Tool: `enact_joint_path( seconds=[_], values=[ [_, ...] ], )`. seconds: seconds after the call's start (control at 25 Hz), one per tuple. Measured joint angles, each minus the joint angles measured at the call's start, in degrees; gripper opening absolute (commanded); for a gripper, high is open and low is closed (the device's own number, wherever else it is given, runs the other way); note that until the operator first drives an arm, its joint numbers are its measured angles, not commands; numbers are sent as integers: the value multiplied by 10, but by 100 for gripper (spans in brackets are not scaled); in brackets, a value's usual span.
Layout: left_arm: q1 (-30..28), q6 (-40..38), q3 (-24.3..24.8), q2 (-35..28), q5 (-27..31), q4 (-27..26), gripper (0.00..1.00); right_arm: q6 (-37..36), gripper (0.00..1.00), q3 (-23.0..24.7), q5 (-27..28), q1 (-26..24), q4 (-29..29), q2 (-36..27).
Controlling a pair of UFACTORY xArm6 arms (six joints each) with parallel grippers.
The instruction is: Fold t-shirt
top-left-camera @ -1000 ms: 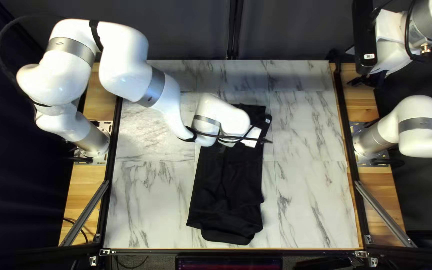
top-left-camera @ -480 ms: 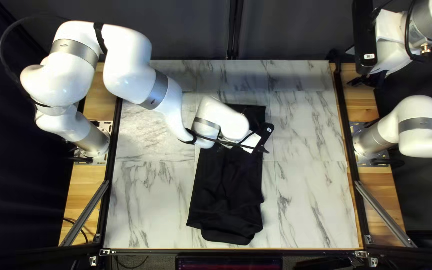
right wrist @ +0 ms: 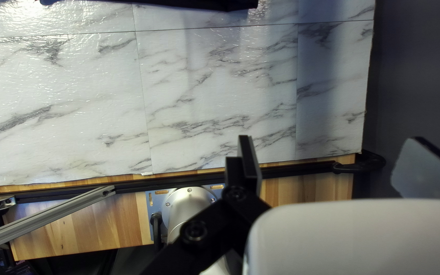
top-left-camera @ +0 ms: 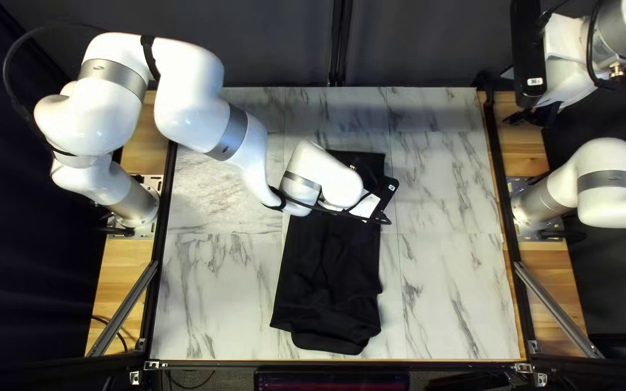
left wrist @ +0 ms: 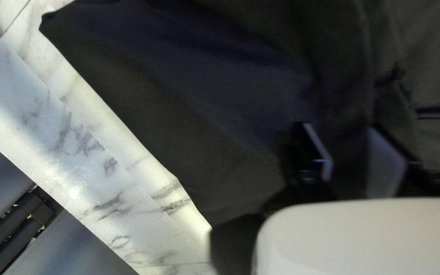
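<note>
Where the t-shirt lies: mid counter, a long black strip running from near the far edge toward the near edge in the top left view.
T-shirt shape: folded long and narrow, wrinkled down the middle, rounded flap sticking out at the near end, small jag along its right side.
Left arm: reaches in from the left, bent down over the far half of the t-shirt, hiding part of it.
Left claw: over the t-shirt's far part, tips hidden in the top left view.
Left claw state, left wrist view: fingers partway spread, a gap between them, black cloth seen through the gap; contact is hard to judge in the dark cloth, but it looks like no pinch.
Cloth by left claw: spreads around and beyond the fingers, with creases and a seam-like line running away from them; marble-patterned surface shows beside the cloth's edge.
Right arm: based at the right, its wrist end raised at the upper right of the top left view.
Right claw: well apart from the t-shirt, above the wood strip at the right of the top left view.
Right claw state, right wrist view: fingers spread wide, nothing between them.
Right wrist view, background: counter surface ahead, an edge of black cloth on its far side, the right arm's base and a metal strut beside the claw.
</note>
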Motion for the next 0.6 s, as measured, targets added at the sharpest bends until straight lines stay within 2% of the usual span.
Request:
enact_joint_path(
  seconds=[0.24, 0.48, 0.52, 0.56, 0.6],
  values=[
    [4, -9, 18, -20, -36, -30, 0, 0, 100, 0, 0, 0, 0, 0],
    [8, 2, 57, -45, -97, -90, 0, 0, 100, 0, 0, 0, 0, 0],
    [9, 8, 63, -48, -107, -102, 3, 0, 100, 0, 0, 0, 0, 0],
    [9, 17, 67, -49, -117, -115, 22, 0, 100, 0, 0, 0, 0, 0],
    [11, 26, 70, -49, -124, -126, 35, 0, 100, 0, 0, 0, 0, 0]
  ],
)
